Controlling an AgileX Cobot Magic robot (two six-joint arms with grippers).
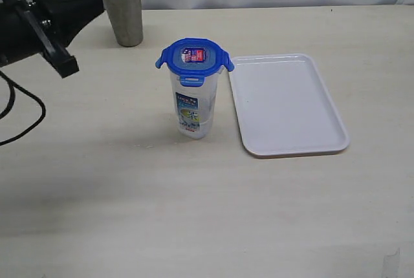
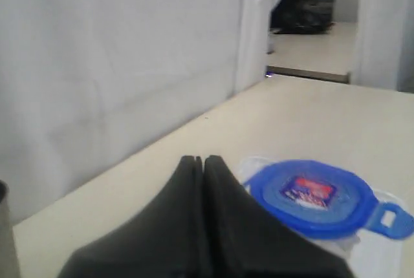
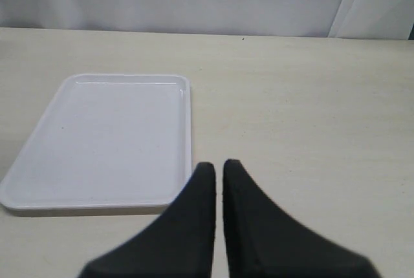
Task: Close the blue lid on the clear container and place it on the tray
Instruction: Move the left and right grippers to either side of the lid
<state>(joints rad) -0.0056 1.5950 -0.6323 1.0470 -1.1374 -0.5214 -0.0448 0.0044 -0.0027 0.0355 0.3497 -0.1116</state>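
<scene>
The clear container point(image 1: 194, 106) stands upright on the table, just left of the tray point(image 1: 288, 103), with its printed label facing the camera. The blue lid point(image 1: 193, 55) sits on top of it; its two side flaps stick outward. My left gripper point(image 1: 99, 4) hovers shut and empty at the back left, apart from the container, near the steel cup. The left wrist view shows the shut left gripper point(image 2: 202, 160) with the lid point(image 2: 310, 195) just beyond it. The right gripper point(image 3: 218, 165) is shut and empty over bare table beside the tray point(image 3: 110, 139); the exterior view does not show it.
A steel cup point(image 1: 121, 8) stands at the back left, close to the left gripper. A black cable point(image 1: 26, 106) loops over the table's left edge. A white curtain backs the table.
</scene>
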